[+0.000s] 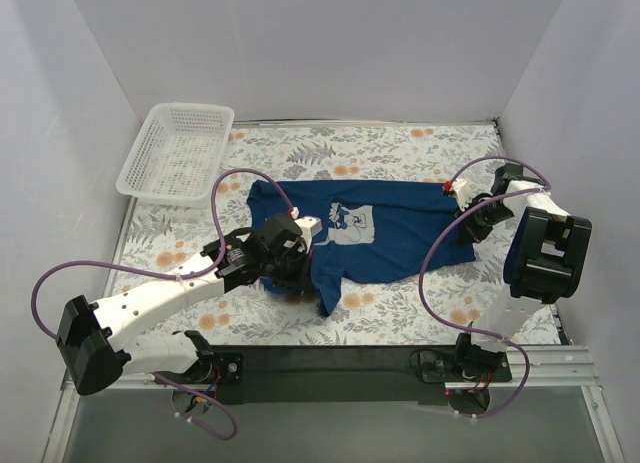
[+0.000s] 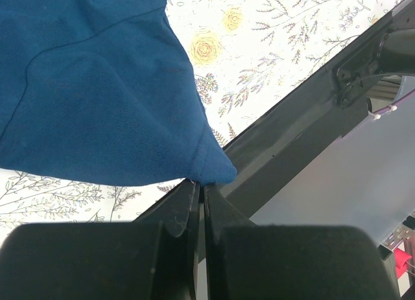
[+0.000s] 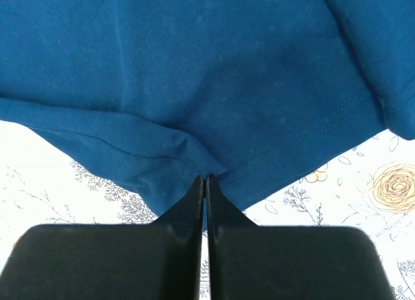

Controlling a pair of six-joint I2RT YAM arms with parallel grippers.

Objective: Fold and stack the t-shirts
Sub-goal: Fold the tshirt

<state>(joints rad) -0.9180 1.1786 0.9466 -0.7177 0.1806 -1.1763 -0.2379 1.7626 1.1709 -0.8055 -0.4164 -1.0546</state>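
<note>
The dark navy t-shirt [image 1: 390,243] lies spread across the middle of the floral table, its pale mouse print [image 1: 350,223] facing up. My left gripper [image 1: 300,271] is at the shirt's near left part. In the left wrist view it [image 2: 204,183] is shut on a pointed corner of the shirt [image 2: 97,99], with the cloth held off the table. My right gripper [image 1: 458,226] is at the shirt's right edge. In the right wrist view it [image 3: 205,180] is shut on a bunched fold of the shirt [image 3: 214,73] beside the stitched hem.
A white mesh basket [image 1: 178,148] stands at the back left corner. White walls close in the left, back and right sides. The black front rail [image 2: 305,112] runs along the table's near edge, close to my left gripper.
</note>
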